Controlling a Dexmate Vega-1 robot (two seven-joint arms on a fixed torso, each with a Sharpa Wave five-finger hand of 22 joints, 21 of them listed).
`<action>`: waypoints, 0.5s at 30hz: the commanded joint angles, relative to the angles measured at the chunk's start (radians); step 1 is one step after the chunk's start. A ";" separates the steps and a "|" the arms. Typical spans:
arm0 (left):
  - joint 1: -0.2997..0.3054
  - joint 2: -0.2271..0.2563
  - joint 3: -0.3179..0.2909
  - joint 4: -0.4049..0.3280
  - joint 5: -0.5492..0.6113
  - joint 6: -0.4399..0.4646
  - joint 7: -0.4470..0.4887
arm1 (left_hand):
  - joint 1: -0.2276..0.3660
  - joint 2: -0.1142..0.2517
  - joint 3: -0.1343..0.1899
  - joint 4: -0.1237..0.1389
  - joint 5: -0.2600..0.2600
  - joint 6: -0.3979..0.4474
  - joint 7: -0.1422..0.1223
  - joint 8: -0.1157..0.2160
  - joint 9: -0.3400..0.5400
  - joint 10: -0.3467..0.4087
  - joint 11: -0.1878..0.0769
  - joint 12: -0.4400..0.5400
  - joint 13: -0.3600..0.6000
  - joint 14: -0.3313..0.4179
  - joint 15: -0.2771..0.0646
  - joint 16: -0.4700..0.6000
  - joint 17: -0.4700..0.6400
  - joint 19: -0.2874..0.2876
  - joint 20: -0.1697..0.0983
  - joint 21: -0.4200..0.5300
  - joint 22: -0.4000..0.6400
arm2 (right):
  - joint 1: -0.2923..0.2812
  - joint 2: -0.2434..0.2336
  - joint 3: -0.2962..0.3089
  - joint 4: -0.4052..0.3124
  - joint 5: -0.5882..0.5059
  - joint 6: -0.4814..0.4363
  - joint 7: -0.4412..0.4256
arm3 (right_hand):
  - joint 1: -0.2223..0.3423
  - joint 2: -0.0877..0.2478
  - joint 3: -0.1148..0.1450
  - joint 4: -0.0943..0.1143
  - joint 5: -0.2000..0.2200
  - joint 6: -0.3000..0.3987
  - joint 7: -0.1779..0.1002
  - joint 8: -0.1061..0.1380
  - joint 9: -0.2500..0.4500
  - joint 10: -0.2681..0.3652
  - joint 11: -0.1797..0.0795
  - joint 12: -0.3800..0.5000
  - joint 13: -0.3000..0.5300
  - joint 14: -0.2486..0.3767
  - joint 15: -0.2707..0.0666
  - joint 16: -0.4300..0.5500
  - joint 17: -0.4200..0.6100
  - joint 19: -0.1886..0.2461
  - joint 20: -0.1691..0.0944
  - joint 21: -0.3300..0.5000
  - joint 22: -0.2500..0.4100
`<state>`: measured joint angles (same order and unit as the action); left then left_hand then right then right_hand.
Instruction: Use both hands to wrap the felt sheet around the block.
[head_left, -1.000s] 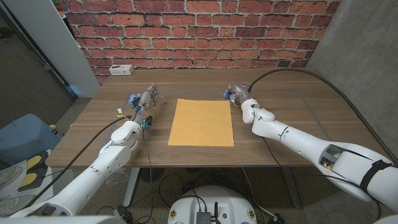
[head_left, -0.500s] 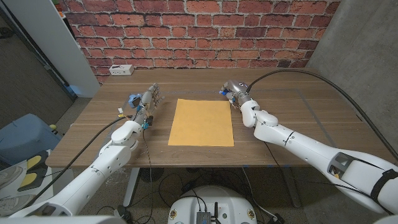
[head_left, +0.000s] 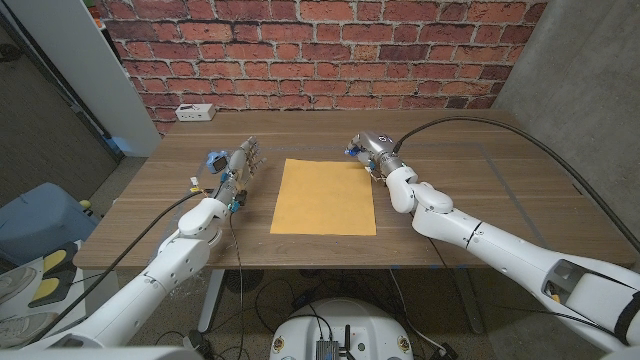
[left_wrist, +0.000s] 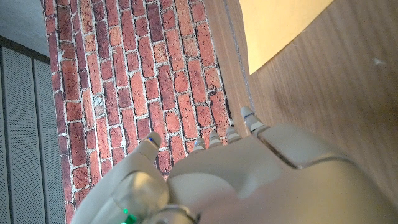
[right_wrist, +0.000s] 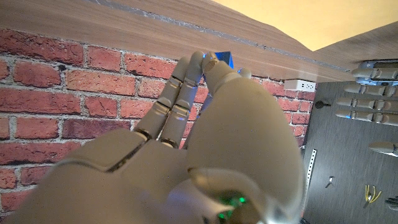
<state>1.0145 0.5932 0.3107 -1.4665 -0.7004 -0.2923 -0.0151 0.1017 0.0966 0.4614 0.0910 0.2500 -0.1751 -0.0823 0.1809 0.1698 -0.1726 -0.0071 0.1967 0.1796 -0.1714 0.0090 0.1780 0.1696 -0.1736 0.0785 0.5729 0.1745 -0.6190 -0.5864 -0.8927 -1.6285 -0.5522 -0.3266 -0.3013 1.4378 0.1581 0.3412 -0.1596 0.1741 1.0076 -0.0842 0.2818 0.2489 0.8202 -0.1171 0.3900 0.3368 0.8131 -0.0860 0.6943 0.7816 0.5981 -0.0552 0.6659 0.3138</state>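
Felt sheet (head_left: 325, 196) lies flat on the counter (head_left: 470, 190). Right robot hand (head_left: 368, 152) pinches a mostly hidden blue block (right_wrist: 225, 59); left robot hand (head_left: 238, 167) is open, holding nothing.

Wooden table (head_left: 480, 190), brown grain, set before a brick wall. Flat on it: yellow felt sheet (head_left: 325, 196) at the middle, white power strip (head_left: 194, 113) near the far-left corner.

No readable text, label, brand, number or sign anywhere.
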 joint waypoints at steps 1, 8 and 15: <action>0.037 0.009 -0.006 -0.034 0.006 -0.021 0.009 | -0.002 -0.004 -0.004 -0.002 0.003 -0.042 -0.003 0.000 0.004 -0.126 0.001 0.001 0.003 -0.098 0.003 0.005 0.004 -0.081 -0.001 -0.004 0.004 | -0.035 -0.025 0.011 -0.060 -0.044 0.088 0.050 | 0.012 0.003 0.000 0.007 0.006 0.011 0.000 0.005 0.004 0.050 0.038 0.086 0.085 0.021 -0.150 -0.004 0.006 -0.005 -0.130 0.012 0.004; 0.054 0.017 -0.012 -0.049 0.004 -0.022 0.013 | -0.002 -0.004 -0.005 -0.003 0.004 -0.042 -0.003 0.000 0.004 -0.124 -0.001 0.002 0.003 -0.098 0.003 0.005 0.004 -0.080 -0.001 -0.008 0.004 | -0.055 -0.028 0.019 -0.084 -0.059 0.120 0.075 | 0.012 0.002 -0.001 0.008 0.006 0.012 -0.001 0.003 0.006 0.050 0.042 0.083 0.084 0.021 -0.150 -0.017 0.012 -0.011 -0.131 0.031 0.005; 0.049 0.016 -0.008 -0.043 0.004 -0.026 -0.002 | -0.001 -0.004 -0.005 -0.004 0.004 -0.041 -0.003 0.000 0.004 -0.123 0.002 0.002 0.003 -0.097 0.003 0.006 0.004 -0.078 -0.001 -0.011 0.004 | -0.065 -0.029 0.019 -0.103 -0.069 0.156 0.118 | 0.013 0.001 -0.001 0.008 0.007 0.014 0.000 0.002 0.007 0.053 0.038 0.082 0.086 0.027 -0.150 -0.028 0.019 -0.018 -0.131 0.051 0.006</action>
<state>1.0565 0.6059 0.3023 -1.5042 -0.6968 -0.3113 -0.0063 0.1017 0.0966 0.4573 0.0868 0.2500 -0.1751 -0.0822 0.1809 0.1698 -0.1726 -0.0071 0.1967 0.1796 -0.1714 0.0090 0.1780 0.1695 -0.1735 0.0784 0.5691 0.1745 -0.6636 -0.6107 -0.8776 -1.6985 -0.6007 -0.2248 -0.2348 1.4379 0.1581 0.3367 -0.1558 0.1735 1.0132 -0.0893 0.2818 0.2536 0.8201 -0.1170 0.3900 0.3414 0.8187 -0.0875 0.6704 0.7960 0.5854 -0.0573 0.7064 0.3183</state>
